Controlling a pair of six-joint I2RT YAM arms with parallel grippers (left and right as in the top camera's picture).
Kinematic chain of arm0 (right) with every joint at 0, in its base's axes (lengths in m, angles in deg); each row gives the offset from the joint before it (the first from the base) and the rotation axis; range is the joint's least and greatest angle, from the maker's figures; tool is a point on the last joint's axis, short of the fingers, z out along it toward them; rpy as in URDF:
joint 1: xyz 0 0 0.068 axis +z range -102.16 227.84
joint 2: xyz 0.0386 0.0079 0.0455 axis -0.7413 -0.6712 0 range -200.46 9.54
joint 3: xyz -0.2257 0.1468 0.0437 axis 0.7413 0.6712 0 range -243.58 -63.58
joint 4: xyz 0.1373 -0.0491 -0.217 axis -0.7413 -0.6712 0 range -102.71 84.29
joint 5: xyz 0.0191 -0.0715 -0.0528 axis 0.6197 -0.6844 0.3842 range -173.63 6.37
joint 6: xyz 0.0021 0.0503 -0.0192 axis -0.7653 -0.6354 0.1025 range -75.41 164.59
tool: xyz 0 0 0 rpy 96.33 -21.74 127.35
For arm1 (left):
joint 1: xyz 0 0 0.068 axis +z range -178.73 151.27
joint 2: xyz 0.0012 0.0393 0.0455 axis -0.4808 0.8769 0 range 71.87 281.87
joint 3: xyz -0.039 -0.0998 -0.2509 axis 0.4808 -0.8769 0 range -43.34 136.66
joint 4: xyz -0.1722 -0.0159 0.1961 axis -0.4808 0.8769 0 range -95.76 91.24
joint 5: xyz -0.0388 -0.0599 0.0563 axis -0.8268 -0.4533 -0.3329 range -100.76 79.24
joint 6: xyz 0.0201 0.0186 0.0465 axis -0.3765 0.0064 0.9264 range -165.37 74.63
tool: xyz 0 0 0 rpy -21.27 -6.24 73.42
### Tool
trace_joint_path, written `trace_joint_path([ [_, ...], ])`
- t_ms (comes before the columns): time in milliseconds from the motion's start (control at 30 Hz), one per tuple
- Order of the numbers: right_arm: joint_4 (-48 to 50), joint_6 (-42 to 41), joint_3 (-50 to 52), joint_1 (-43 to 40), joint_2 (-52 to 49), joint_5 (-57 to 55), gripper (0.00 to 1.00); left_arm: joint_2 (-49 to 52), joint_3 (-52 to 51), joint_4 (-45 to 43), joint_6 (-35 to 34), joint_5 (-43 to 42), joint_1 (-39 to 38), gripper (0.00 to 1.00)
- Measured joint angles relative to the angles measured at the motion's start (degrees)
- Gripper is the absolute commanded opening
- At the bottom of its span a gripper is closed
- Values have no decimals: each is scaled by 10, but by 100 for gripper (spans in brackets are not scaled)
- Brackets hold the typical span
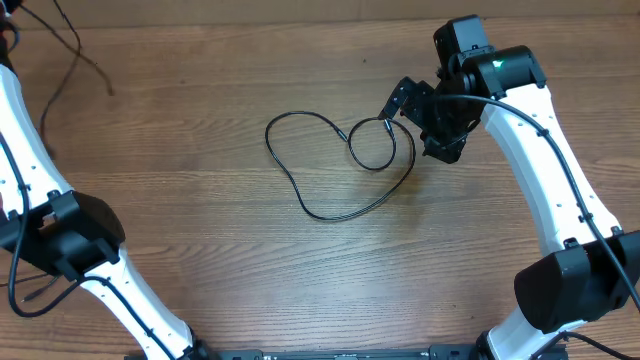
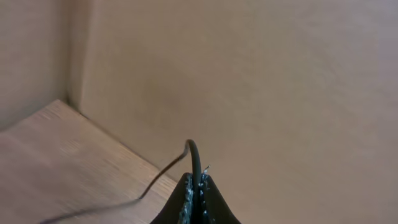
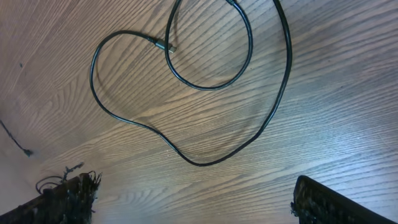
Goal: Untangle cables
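Observation:
A thin black cable [image 1: 320, 217] lies on the wooden table in a wide loop with a smaller loop [image 1: 374, 168] inside it. A silver-tipped plug [image 1: 345, 132] rests where the loops meet. My right gripper [image 1: 400, 102] is open and empty, high above the loops' upper right end. The right wrist view shows the same cable [image 3: 198, 163] beyond the spread fingers [image 3: 193, 199]. My left gripper [image 2: 198, 190] is shut on another black cable [image 2: 195, 155], which trails down to the table. That cable [image 1: 95, 70] shows at the overhead view's top left. The left gripper itself is outside that view.
The left arm [image 1: 60, 235] stands along the left side and the right arm [image 1: 540, 170] along the right. A tan wall [image 2: 261, 81] rises behind the table's corner. A loose cable end [image 3: 17, 142] lies at the far left of the right wrist view.

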Motion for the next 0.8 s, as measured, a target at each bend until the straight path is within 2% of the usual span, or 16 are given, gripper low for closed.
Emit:
trace_joint_path([
  [133, 0, 0, 0, 0, 0, 0, 100, 10, 0, 38, -24, 140, -1, 4],
  [233, 0, 0, 0, 0, 0, 0, 100, 25, 0, 61, -31, 254, 3, 8],
  [333, 0, 0, 0, 0, 0, 0, 100, 54, 0, 74, -39, 311, 12, 16],
  [433, 0, 0, 0, 0, 0, 0, 100, 89, 1, 97, -43, 322, 19, 21],
  [467, 0, 0, 0, 0, 0, 0, 100, 105, 1, 108, -46, 322, 21, 29],
  [533, 0, 0, 0, 0, 0, 0, 100, 137, 1, 128, -54, 322, 23, 56],
  [600, 0, 0, 0, 0, 0, 0, 100, 169, 1, 154, -58, 317, 23, 99],
  [700, 0, 0, 0, 0, 0, 0, 100, 194, 0, 203, -67, 312, 23, 100],
  [800, 0, 0, 0, 0, 0, 0, 100, 198, 0, 261, -108, 309, 25, 100],
])
